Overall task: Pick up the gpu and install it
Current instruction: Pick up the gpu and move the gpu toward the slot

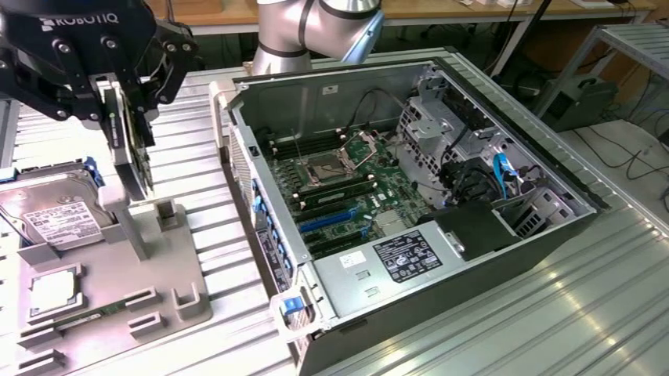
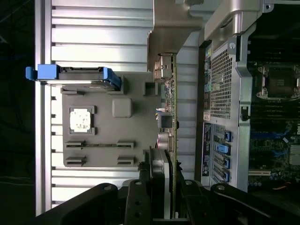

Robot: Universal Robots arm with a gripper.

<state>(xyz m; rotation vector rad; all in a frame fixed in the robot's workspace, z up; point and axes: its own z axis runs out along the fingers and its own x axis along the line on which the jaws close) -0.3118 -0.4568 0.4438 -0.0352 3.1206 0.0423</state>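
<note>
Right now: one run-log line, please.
gripper: shut on thin flat black gpu card | card: upright over grey parts tray | open computer case: beside tray

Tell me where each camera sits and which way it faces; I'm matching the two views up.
Exterior view: off the arm, raised, looking down at an angle on the open computer case and the parts holder; the arm and the gripper gripping the gpu show.
Wrist view: on the wrist, looking along the gripper and the edge-on gpu onto the parts holder.
Shared: gripper, gpu, parts holder, hard drive, computer case.
</note>
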